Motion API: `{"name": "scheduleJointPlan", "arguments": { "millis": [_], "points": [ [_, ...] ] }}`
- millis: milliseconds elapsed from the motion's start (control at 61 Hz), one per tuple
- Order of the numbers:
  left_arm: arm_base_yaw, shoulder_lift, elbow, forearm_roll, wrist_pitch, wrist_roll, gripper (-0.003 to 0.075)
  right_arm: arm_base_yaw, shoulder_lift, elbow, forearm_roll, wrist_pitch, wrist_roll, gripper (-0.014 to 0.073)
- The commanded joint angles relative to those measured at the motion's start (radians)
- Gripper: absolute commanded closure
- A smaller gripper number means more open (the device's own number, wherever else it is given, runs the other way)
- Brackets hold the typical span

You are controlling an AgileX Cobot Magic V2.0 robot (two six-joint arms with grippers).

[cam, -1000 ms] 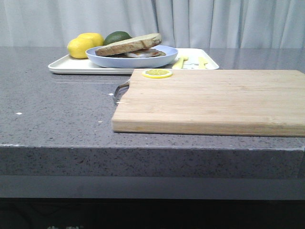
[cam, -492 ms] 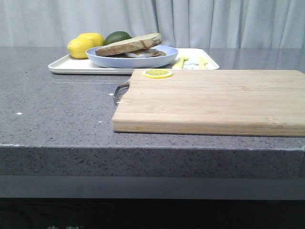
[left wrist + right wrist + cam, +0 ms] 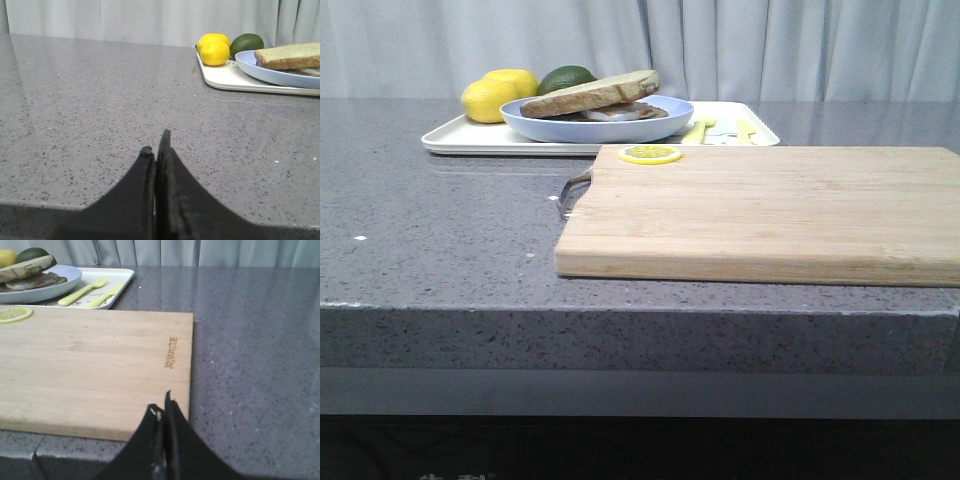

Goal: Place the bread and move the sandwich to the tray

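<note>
The sandwich [image 3: 592, 98] lies on a round pale blue plate [image 3: 670, 117] that stands on the white tray [image 3: 470, 142] at the back of the table. Its top bread slice [image 3: 615, 88] rests tilted over the egg and lower slice. The sandwich also shows in the left wrist view [image 3: 290, 56] and the right wrist view [image 3: 27, 271]. My left gripper [image 3: 156, 145] is shut and empty, low over the bare grey table, well short of the tray [image 3: 235, 81]. My right gripper [image 3: 162, 407] is shut and empty over the near right corner of the cutting board [image 3: 90, 365]. Neither gripper shows in the front view.
Two lemons [image 3: 500, 93] and an avocado [image 3: 566, 76] sit on the tray's left end. A pale yellow fork [image 3: 82, 291] and knife [image 3: 106, 295] lie on its right end. A lemon slice [image 3: 651, 154] lies on the light wooden cutting board [image 3: 770, 210] in the middle of the table.
</note>
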Motion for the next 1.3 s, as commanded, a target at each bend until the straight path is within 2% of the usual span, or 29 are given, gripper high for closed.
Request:
{"name": "scheduleJointPlan", "arguments": {
  "millis": [0,131,1279],
  "points": [
    [0.003,-0.023,0.011,-0.009,-0.084,-0.008,0.0739,0.001,-0.057,0.024,0.014,-0.093,0.001,0.0676],
    [0.003,-0.023,0.011,-0.009,-0.084,-0.008,0.0739,0.001,-0.092,0.077,0.040,-0.111,0.001,0.0676],
    [0.003,-0.023,0.011,-0.009,-0.084,-0.008,0.0739,0.001,-0.093,0.075,0.040,-0.091,0.001,0.0676]
  ]
}}
